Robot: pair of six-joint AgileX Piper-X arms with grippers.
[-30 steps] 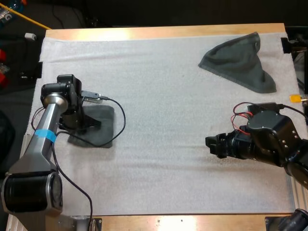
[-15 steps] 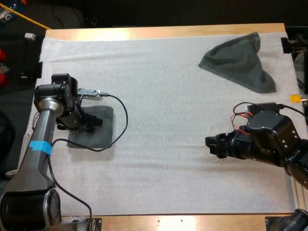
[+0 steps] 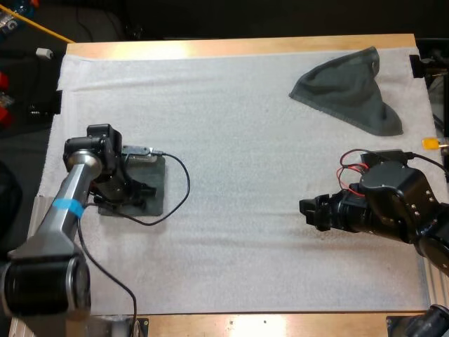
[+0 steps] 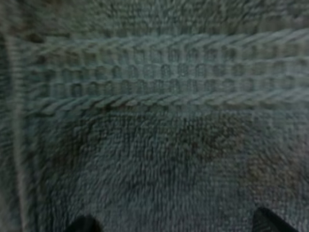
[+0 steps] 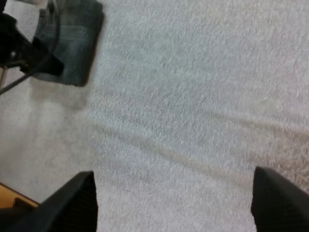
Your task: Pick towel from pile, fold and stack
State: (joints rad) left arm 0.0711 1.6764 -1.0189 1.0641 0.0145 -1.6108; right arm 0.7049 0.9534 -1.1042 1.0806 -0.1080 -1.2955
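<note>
At the left side of the white mat (image 3: 231, 140), my left gripper (image 3: 137, 193) sits low over the folded towel (image 3: 157, 203). Its fingers are spread, with flat terry and the towel's woven band between the tips, and I pinch nothing. That towel lies flat and squared, so I judge one fold and its placement done, or all but done. At the far right the other towel (image 3: 347, 91) lies mostly flat in a rough triangle, well apart from both arms. My right gripper (image 3: 312, 213) hangs at the near right over bare mat, fingers spread and empty. Left to do, as I judge: fetch the other towel, fold it, and stack it on the folded one.
</note>
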